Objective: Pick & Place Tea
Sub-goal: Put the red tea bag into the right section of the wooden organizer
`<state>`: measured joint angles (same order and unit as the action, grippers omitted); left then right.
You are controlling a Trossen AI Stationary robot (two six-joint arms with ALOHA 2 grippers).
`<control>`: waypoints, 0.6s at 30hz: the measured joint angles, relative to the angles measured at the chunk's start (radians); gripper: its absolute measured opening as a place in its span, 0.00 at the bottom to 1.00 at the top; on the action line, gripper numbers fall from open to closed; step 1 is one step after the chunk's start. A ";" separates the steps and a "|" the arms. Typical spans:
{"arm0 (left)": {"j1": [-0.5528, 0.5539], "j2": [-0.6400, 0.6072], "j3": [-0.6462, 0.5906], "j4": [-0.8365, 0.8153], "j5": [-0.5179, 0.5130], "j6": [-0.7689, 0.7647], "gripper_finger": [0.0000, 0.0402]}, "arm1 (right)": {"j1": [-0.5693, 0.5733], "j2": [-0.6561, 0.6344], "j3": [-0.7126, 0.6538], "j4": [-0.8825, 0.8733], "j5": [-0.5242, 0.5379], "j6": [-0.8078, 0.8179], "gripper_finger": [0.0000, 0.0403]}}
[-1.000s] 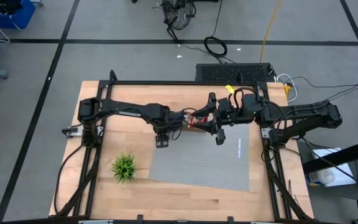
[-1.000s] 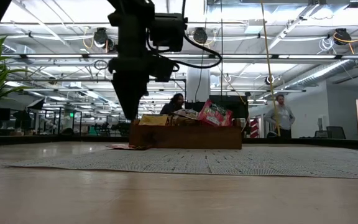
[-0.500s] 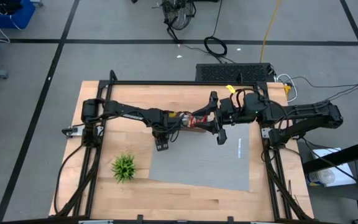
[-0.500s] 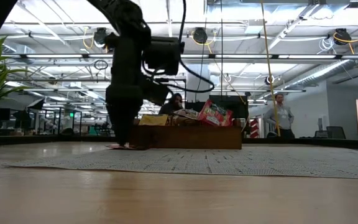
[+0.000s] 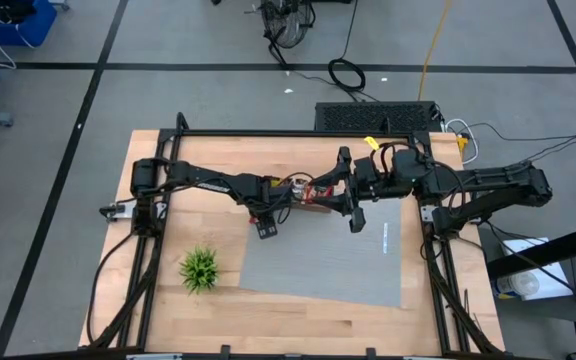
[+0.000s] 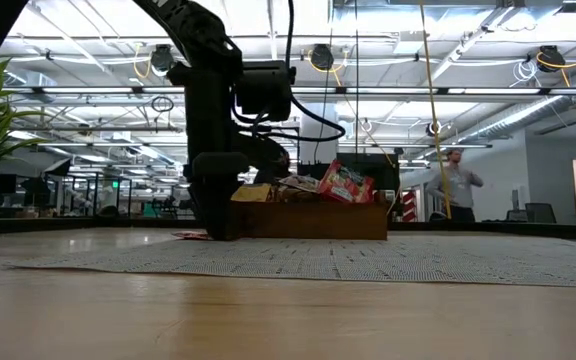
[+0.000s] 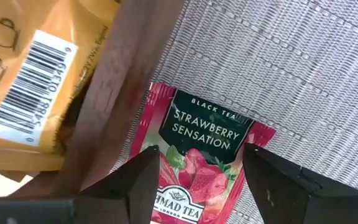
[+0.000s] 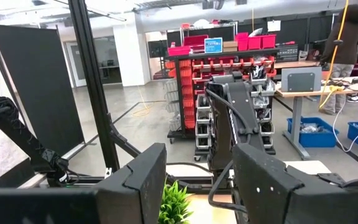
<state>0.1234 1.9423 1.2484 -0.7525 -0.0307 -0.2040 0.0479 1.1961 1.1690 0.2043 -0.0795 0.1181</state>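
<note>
Red strawberry packet (image 7: 199, 163) lies flat between the left gripper (image 7: 201, 177)'s open jaws, just beside the tray (image 7: 124, 93); right gripper (image 8: 199, 180) open, idle above.

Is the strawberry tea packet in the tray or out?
Out. The red packet lies flat on the grey mat, against the wooden tray's wall.

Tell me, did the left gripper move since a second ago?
Yes. The left gripper has come down toward the mat and closer to the wooden tray.

The right hand (image 8: 197, 186), fingers apart, faces the left arm (image 8: 235, 118), a green plant (image 8: 176, 202) and red shelving (image 8: 225, 74).
</note>
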 joint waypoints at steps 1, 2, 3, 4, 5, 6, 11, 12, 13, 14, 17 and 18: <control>0.000 0.000 0.000 0.000 0.002 0.004 0.57 | 0.000 0.000 0.000 0.000 0.000 0.000 0.43; -0.001 0.000 0.000 0.000 0.003 0.011 0.57 | 0.000 0.000 0.000 0.000 0.000 0.000 0.43; -0.004 0.000 0.000 -0.001 0.003 0.014 0.57 | 0.000 0.000 0.000 0.000 0.000 0.000 0.43; -0.006 0.000 0.000 -0.001 0.003 0.019 0.57 | 0.000 0.000 0.000 0.000 0.000 0.000 0.43; -0.008 0.000 0.000 -0.001 0.003 0.023 0.57 | 0.000 0.000 0.000 0.000 0.000 0.000 0.43; -0.012 0.000 0.000 -0.002 0.003 0.027 0.56 | 0.000 0.000 0.000 0.000 0.000 -0.003 0.43; -0.024 0.000 0.000 -0.002 0.027 0.047 0.38 | 0.000 0.000 0.000 0.001 0.000 -0.021 0.43; -0.026 0.000 0.000 -0.002 0.030 0.047 0.32 | 0.000 0.000 0.000 0.001 0.000 -0.026 0.43; -0.027 0.000 0.000 -0.001 0.034 0.048 0.26 | 0.000 0.000 0.000 0.002 0.000 -0.030 0.43; -0.027 0.000 0.000 -0.002 0.039 0.048 0.20 | 0.000 0.000 0.000 0.002 0.000 -0.032 0.43; -0.027 0.000 0.000 -0.002 0.065 0.044 0.04 | 0.000 0.000 0.000 0.002 0.000 -0.033 0.43; -0.027 0.000 0.000 -0.001 0.065 0.037 0.03 | 0.000 0.000 0.000 0.002 0.000 -0.033 0.43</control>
<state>0.0967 1.9427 1.2480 -0.7537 0.0341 -0.1670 0.0479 1.1961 1.1690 0.2061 -0.0795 0.0849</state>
